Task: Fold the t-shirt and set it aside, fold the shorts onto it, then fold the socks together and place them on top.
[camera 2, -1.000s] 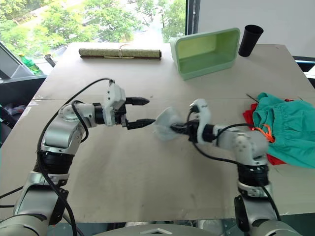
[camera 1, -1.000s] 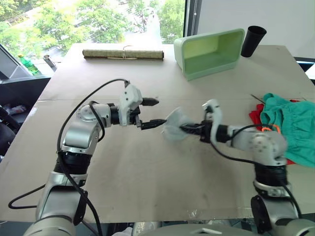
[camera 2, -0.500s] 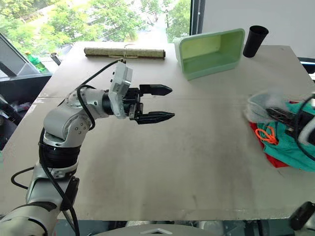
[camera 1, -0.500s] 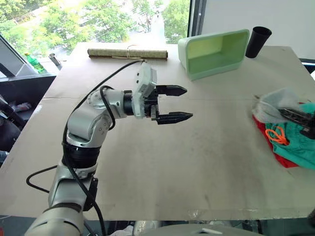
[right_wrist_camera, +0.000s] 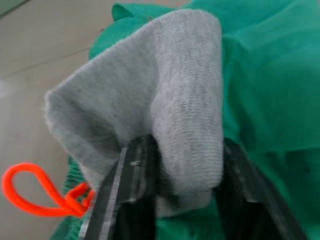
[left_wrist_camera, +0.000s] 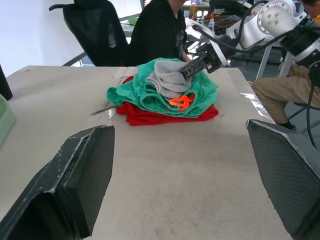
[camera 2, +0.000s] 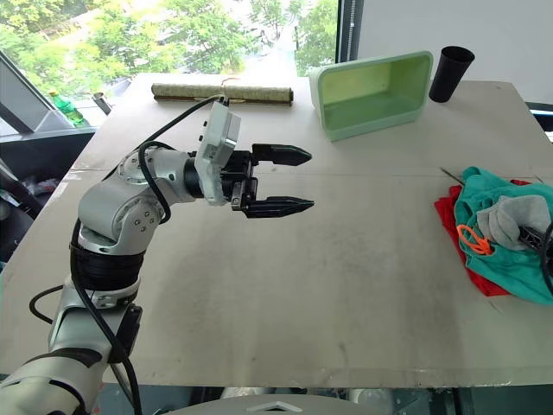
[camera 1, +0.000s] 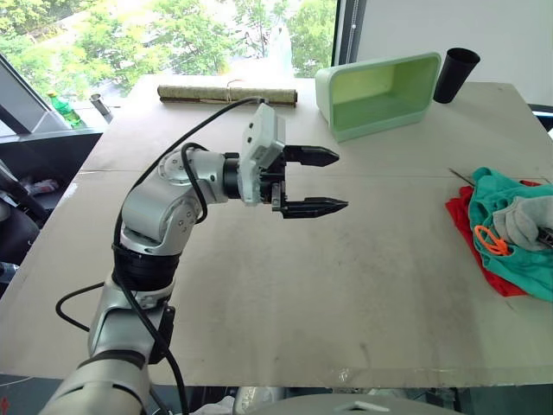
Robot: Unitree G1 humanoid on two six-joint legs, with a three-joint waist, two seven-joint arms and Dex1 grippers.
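Note:
The red t-shirt [camera 1: 460, 223] lies folded at the table's right edge, and the teal shorts [camera 1: 501, 264] with their orange drawstring [camera 1: 494, 243] rest on it. The light grey socks [camera 1: 524, 220] sit on top of the shorts. My right gripper [right_wrist_camera: 186, 150] is opening to let go of the socks, a finger [right_wrist_camera: 132, 200] on each side of the folded knit; the left wrist view shows it [left_wrist_camera: 200, 59] reaching in over the pile. My left gripper [camera 1: 341, 181] hangs open above the middle of the table with nothing in it, well left of the pile.
A pale green bin [camera 1: 380, 86] lies on its side at the back, with a black cup [camera 1: 454, 73] to its right and a rolled mat [camera 1: 226, 91] to its left. Beyond the pile, a person [left_wrist_camera: 160, 30] sits by a black chair.
My right gripper has carried the socks from the table's middle to the right and onto the shorts. The left gripper stays open and has risen and moved to the right; the camera shifted too.

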